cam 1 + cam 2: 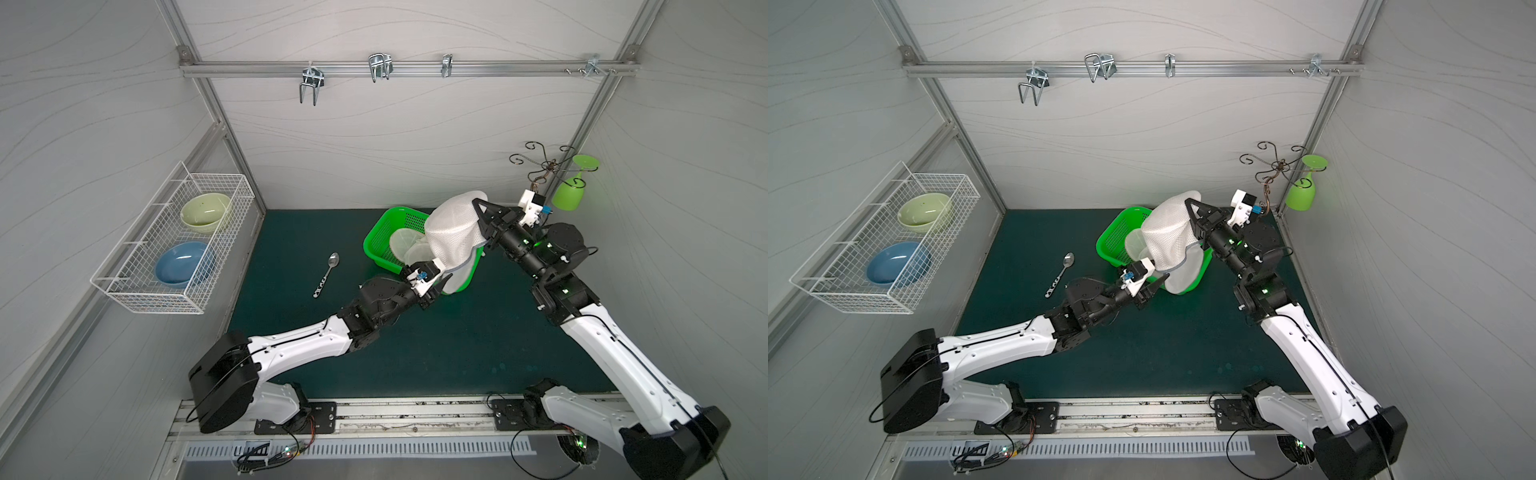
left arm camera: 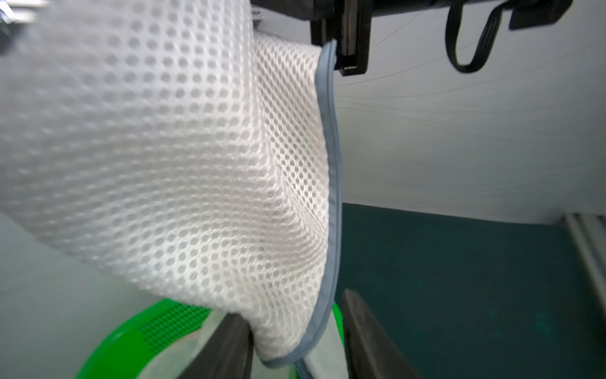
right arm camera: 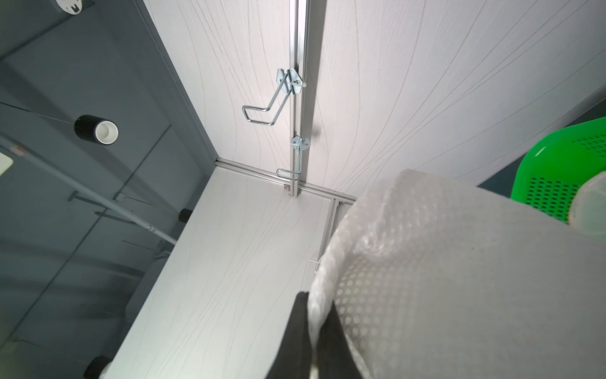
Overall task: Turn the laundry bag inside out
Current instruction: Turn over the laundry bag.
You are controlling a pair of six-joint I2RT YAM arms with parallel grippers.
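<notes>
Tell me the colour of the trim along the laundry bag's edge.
Grey-blue trim on the white mesh laundry bag; clearest in the left wrist view.

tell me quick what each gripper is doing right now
left gripper: open, hem of the laundry bag hanging between its jaws
right gripper: shut on the laundry bag

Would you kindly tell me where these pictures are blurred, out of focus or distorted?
Left wrist view: the bag is smeared and soft near the lens, sharper by its zipper. Right wrist view: the bag up close is out of focus, while the wall hooks are crisp. Both top views: sharp, evenly lit, but the frame posts splay outward, a wide-angle effect.
</notes>
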